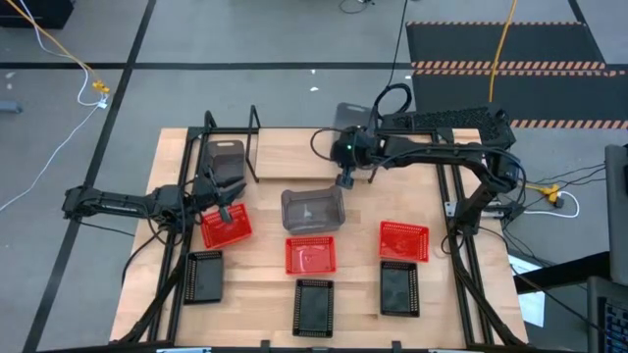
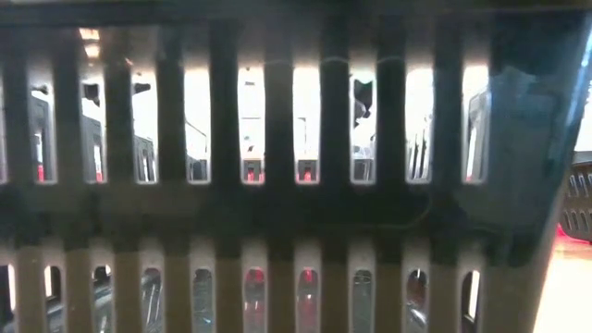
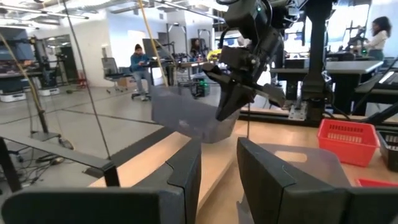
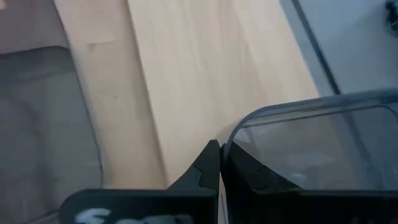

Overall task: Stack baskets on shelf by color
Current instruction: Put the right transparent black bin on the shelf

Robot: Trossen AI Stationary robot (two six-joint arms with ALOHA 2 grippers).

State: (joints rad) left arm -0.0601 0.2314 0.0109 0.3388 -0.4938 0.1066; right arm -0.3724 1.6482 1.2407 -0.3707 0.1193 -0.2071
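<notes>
Right gripper [image 1: 345, 179] sits near table centre, its fingers pinched together on the rim of a translucent grey plastic basket [image 1: 313, 209], which I judge is lifted clear of the wooden tabletop [image 1: 285, 157]; my left wrist view shows that basket hanging tilted in the air. From there, at about ten o'clock, the low wooden-topped shelf with black legs stands at the back centre of the table with another grey basket [image 1: 225, 160] on the table to its left.

Left gripper [image 1: 221, 201] waits just in front of the shelf, fingers apart and holding nothing, right above a red perforated basket [image 1: 228, 227] on the table.

As I read it, the job is barely begun: no grey placed yet, one grey in transit. Two more red baskets [image 1: 311, 255] [image 1: 403, 239] and three black ones [image 1: 203, 277] [image 1: 313, 305] [image 1: 400, 288] lie in rows toward six o'clock, all unstacked. A third grey one sits on the table near its centre.
</notes>
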